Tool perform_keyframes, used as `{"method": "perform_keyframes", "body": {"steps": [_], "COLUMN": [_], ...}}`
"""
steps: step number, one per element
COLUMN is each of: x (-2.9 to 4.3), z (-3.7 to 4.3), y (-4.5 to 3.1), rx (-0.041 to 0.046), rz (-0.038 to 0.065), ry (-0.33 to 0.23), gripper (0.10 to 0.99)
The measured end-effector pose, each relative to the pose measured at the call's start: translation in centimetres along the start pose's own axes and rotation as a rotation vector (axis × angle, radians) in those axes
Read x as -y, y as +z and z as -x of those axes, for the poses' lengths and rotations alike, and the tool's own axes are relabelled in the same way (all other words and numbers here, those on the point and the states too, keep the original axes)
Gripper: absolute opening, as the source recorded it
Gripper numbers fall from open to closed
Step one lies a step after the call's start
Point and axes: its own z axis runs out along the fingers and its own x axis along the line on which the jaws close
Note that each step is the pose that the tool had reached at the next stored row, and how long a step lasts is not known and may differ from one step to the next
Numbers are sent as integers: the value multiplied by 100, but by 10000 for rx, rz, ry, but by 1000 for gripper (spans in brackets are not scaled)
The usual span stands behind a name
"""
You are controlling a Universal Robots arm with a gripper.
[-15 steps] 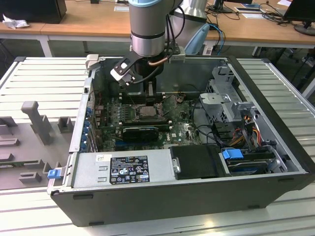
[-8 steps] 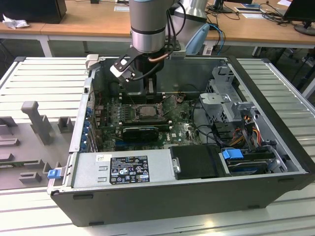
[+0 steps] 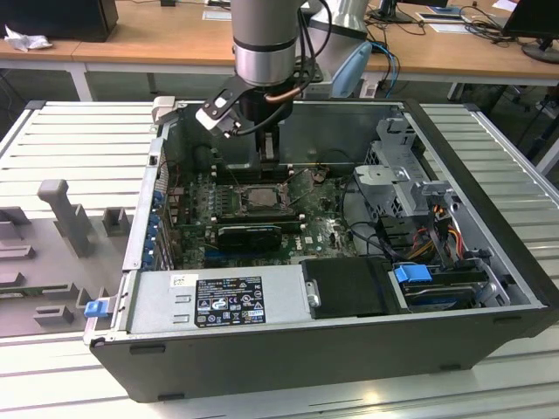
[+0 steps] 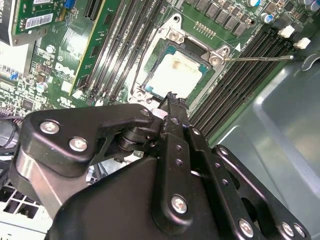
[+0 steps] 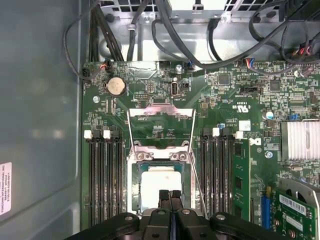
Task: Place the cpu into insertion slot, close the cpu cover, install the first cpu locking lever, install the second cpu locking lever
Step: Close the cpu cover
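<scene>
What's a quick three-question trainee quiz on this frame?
1. True or false: the flat, pale tan-silver square cpu already lies in the square, dark, metal-rimmed insertion slot.
2. The fingers of the black end effector, seen in the first wrist view, are: A) wide open; B) shut together, with nothing between them; C) clamped on a black cable.
3. Fill in: the thin silvery metal frame standing raised on its hinge beside the chip is the ___.

Key: 1 true; 2 B; 3 cpu cover.
</scene>
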Motion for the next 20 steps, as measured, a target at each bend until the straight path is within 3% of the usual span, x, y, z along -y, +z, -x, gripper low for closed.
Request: {"method": "perform_keyframes", "body": {"steps": [13,20], "x": [-28,-59], "z": [-6,-8], "y": [-174,-219], "rx": [0,0], "rz": [1,1], "ry": [0,1], "gripper": [106,106]}}
